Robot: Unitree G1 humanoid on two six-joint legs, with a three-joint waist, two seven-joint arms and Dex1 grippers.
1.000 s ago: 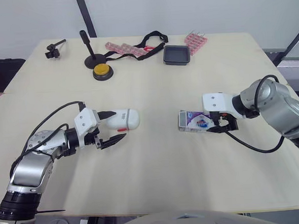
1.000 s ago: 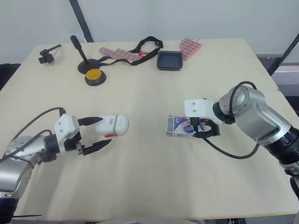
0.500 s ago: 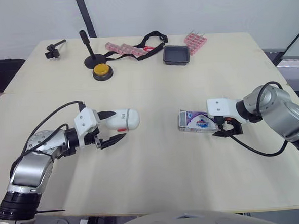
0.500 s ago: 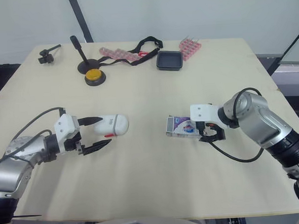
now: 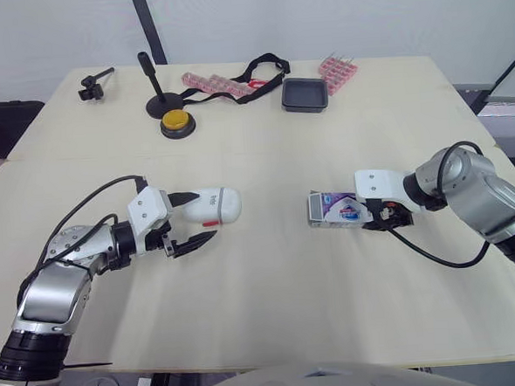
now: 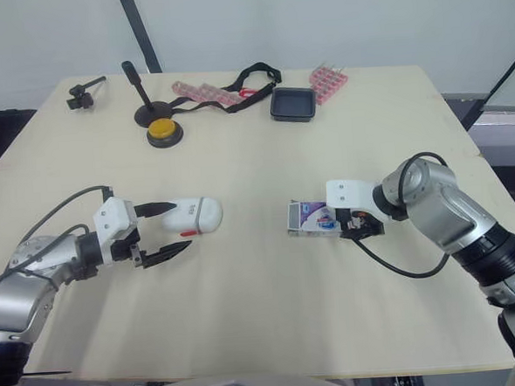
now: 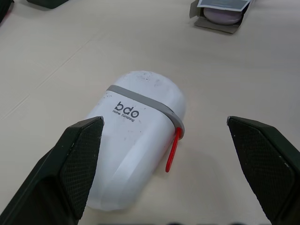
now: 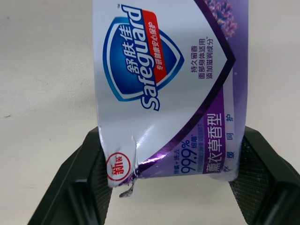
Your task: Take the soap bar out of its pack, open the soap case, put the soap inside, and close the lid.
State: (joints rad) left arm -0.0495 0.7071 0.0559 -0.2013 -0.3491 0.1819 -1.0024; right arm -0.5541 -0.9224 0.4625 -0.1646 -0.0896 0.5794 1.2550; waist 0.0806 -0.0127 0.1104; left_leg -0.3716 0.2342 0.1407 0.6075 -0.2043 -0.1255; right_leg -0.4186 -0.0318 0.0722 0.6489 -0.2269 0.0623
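The right hand [image 5: 377, 219] has come back in to the pack's [image 5: 335, 208] right end after sitting slightly off it half a second ago. The left arm, the case [image 5: 215, 206] and the pack lie where they did.

The pale desk [image 5: 275, 332] carries everything. At its left middle, the left hand [image 5: 206, 215] is spread wide around the case. One finger lies along the case's far side. The other is on the near side, with a gap between it and the case.

The case is a white capsule with a grey band around it and a red strip on its near side. It lies on its side with its long axis running left to right. Its domed end points to the robot's right, towards the pack. Its other end sits between the left fingers.

The pack lies flat at the desk's right middle, well apart from the case, printed face up. Its long axis also runs left to right, and its open flap end points left, at the case. The right fingers [image 8: 89, 178] are on either side of its closed right end and closing on it.

The lilac soap [image 7: 220, 16] shows in the pack's open mouth.

Near the far edge of the desk are a black tray [image 5: 304, 94], a black strap [image 5: 250, 75] and a yellow button [image 5: 176, 122].
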